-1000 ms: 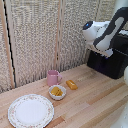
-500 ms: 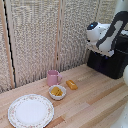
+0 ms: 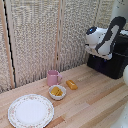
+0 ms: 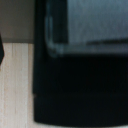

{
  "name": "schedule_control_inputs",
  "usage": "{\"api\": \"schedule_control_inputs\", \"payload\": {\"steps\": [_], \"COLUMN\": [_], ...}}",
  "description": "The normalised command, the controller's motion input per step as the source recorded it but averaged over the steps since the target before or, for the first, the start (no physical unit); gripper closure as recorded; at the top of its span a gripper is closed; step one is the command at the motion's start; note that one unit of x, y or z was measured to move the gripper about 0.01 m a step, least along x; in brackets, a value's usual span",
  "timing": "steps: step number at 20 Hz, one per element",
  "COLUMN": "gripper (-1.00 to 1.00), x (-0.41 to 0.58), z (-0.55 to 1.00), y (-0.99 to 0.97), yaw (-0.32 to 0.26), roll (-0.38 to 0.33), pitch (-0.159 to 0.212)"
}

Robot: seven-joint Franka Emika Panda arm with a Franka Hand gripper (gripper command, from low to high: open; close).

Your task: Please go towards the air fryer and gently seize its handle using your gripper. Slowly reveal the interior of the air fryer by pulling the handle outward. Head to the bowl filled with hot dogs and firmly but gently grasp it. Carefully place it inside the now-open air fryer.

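— Standing here, what do you see around the arm?

— The gripper (image 3: 90,48) hangs over the air fryer (image 3: 111,60), which sits at the exterior view's right on the wooden table (image 3: 95,100), backed by a woven screen (image 3: 40,35). Well apart from it, toward the exterior view's left, are the bowl (image 3: 57,92) with the hot dogs (image 3: 57,91) heaped inside, a pink mug (image 3: 52,77) just behind the bowl, a loose orange block (image 3: 72,84) just beside it, and a large patterned plate (image 3: 30,110) in front near the table's edge.

— Anything between the bowl and the fryer?

— Only the orange block, near the bowl; past it the boards are bare up to the black box.

— Are the fingers open or closed?

— Open, though the white wrist body covers them from this side, and the wrist view shows only a dark sliver at its border.

— And the handle?

— I can't pick it out. The arm hides much of the fryer's upper part, and the wrist view is blurred: glossy black surface (image 4: 75,60) filling nearly everything, with a strip of pale wood (image 4: 15,85) alongside. Whether the drawer is in or out, I can't say.

— What's cut off?

— The fryer runs out of the exterior view's right side, and a pale shape sits in the lower right corner, too cropped to name.
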Motion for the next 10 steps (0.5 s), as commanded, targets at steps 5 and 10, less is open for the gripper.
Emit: {"api": "schedule_control_inputs", "payload": {"steps": [5, 10], "gripper": [1.00, 1.00], "x": [-0.025, -0.118], "z": [0.32, 0.34], "y": [-0.19, -0.21], "yaw": [-0.048, -0.007], "roll": [0.030, 0.094], "pitch": [0.008, 0.014]}}
